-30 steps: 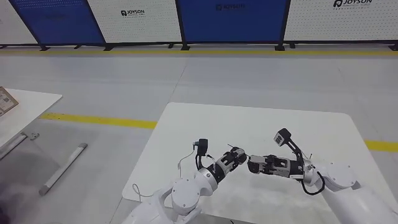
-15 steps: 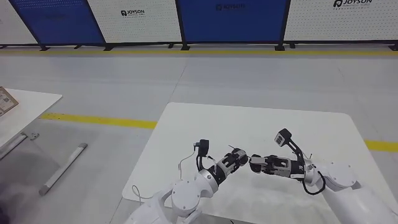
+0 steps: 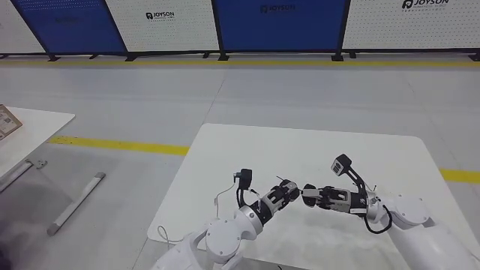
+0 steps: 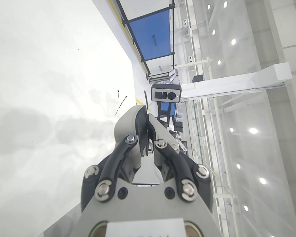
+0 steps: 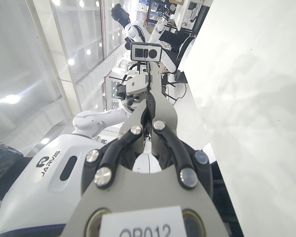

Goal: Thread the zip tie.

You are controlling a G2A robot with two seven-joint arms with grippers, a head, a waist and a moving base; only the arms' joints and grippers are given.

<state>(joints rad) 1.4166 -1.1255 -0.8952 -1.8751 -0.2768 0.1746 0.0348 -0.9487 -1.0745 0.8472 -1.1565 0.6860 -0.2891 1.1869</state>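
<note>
My two grippers meet tip to tip above the front middle of the white table (image 3: 300, 150). The left gripper (image 3: 289, 190) (image 4: 146, 114) is shut on a thin black zip tie (image 4: 146, 99), whose end sticks out past its fingertips. A fine black tail (image 3: 279, 178) also rises beside that gripper. Facing it with a small gap between them, the right gripper (image 3: 306, 193) (image 5: 149, 99) is shut, with a thin black strip (image 5: 149, 80) running from its tips toward the left gripper. How the two ends of the tie meet is hidden behind the fingers.
A loose black zip tie (image 4: 120, 104) lies on the table beyond the left gripper, with a shorter black piece (image 4: 118, 93) near it. The table's back and right side are bare white surface. A second white table (image 3: 30, 131) stands off to the left.
The right gripper has closed, with a small gap still between the two grippers. The left gripper has barely shifted.
</note>
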